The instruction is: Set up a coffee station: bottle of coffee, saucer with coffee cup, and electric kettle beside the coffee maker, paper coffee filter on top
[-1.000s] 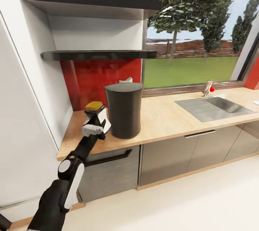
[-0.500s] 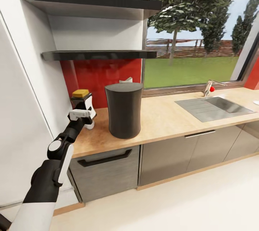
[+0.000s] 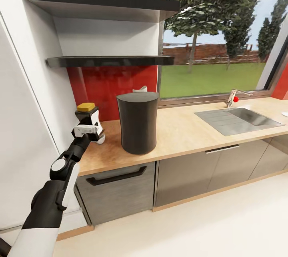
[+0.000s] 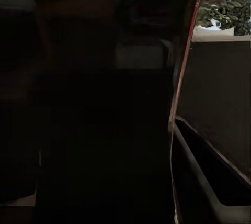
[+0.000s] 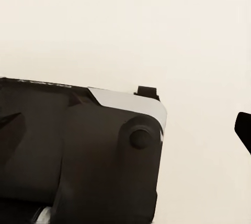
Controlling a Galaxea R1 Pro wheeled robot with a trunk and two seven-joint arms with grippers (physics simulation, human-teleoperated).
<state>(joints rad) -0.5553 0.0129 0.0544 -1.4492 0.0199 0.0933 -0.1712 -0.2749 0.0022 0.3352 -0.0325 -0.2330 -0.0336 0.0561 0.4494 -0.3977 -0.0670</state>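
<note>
The dark grey coffee maker stands on the pale countertop near its left end. To its left, by the white wall, my left gripper is shut on the bottle of coffee, which is upright with a yellow-brown top and a pale side. The bottle's base is down at the counter surface; I cannot tell whether it touches. In the left wrist view the bottle is a dark close mass beside one finger. The lower kitchen shelf above is bare. A dark tip at the right wrist view's edge is unclear.
A small white object peeks out behind the coffee maker against the red panel. The inset grey sink and its tap are to the right under the window. A tall white cabinet borders the counter's left end.
My left arm has carried the bottle leftward, from right beside the coffee maker to the counter's left end by the wall. The coffee maker has not moved.
</note>
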